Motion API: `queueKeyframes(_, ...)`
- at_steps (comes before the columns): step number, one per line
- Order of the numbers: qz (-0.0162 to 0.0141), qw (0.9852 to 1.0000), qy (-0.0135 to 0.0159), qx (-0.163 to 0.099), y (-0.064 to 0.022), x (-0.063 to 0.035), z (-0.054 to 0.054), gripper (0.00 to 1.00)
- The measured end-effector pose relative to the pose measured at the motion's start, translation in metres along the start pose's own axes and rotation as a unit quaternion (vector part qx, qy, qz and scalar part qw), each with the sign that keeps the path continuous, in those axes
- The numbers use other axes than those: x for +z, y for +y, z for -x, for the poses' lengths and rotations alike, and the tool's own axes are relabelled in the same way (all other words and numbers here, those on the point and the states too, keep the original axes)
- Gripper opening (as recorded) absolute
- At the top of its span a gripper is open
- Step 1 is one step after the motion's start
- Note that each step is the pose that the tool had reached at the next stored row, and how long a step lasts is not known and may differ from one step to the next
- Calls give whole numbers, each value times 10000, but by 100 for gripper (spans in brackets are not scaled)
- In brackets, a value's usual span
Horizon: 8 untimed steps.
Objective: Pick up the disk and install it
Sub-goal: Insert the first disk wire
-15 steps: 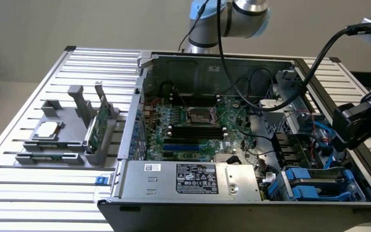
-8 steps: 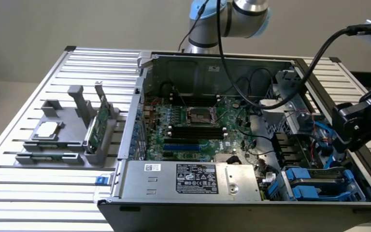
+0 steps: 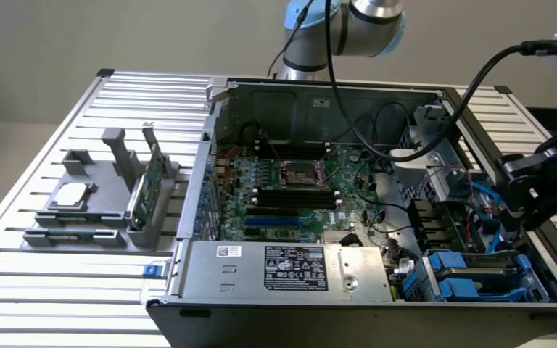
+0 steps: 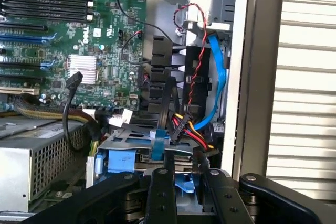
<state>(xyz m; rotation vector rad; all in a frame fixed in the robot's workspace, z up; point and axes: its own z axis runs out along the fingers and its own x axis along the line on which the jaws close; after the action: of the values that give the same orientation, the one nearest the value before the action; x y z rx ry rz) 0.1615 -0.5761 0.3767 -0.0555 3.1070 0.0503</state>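
Note:
In the wrist view the disk (image 4: pixel 182 183) shows edge-on as a blue-framed slab squeezed between my two black fingers (image 4: pixel 161 192). My gripper (image 4: pixel 185 174) is shut on it. It hangs just above the drive bay (image 3: pixel 472 279) in the corner of the open computer case at the exterior view's right. In the exterior view my gripper (image 3: pixel 513 233) sits above that side of the case, pointing down at the bay. Most of the disk is hidden by the fingers.
A blue carrier (image 4: pixel 118 163) sits in the bay beside the disk. A blue cable (image 4: pixel 220 77) and a black power plug (image 4: pixel 181 127) hang close ahead. The motherboard (image 3: pixel 289 188) and power supply (image 3: pixel 289 268) fill the case. A grey fixture (image 3: pixel 85 210) holds a green card (image 3: pixel 143 192) and a chip (image 3: pixel 70 194).

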Motion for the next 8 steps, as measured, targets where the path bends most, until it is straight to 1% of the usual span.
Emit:
queueKeyframes(4,-5,9998,-11,193,5,5,3,28)
queueKeyframes(8,-10,9995,-23,315,13,5,21,28)
